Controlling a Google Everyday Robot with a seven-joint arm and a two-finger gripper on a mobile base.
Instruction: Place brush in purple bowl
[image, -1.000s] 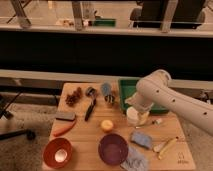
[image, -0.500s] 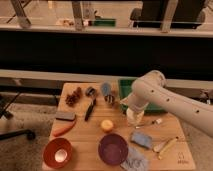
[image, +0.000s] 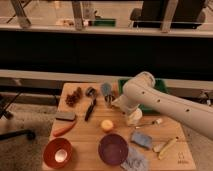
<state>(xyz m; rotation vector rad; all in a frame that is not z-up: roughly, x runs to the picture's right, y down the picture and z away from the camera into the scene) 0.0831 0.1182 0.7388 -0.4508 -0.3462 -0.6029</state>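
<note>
Okay, I see the brush (image: 90, 109) lying flat, head far, handle slanting near-left, well behind the purple bowl (image: 112, 148), with my gripper (image: 116, 103) hovering right of it, clench unreadable.

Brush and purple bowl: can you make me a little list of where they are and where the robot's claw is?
brush: lying on the table, behind the purple bowl and to its left
purple bowl: near the front edge, looks empty
claw: well above the table, right of the brush, apart from it
red bowl: left of the purple bowl
brush in bowl: not yet
</note>
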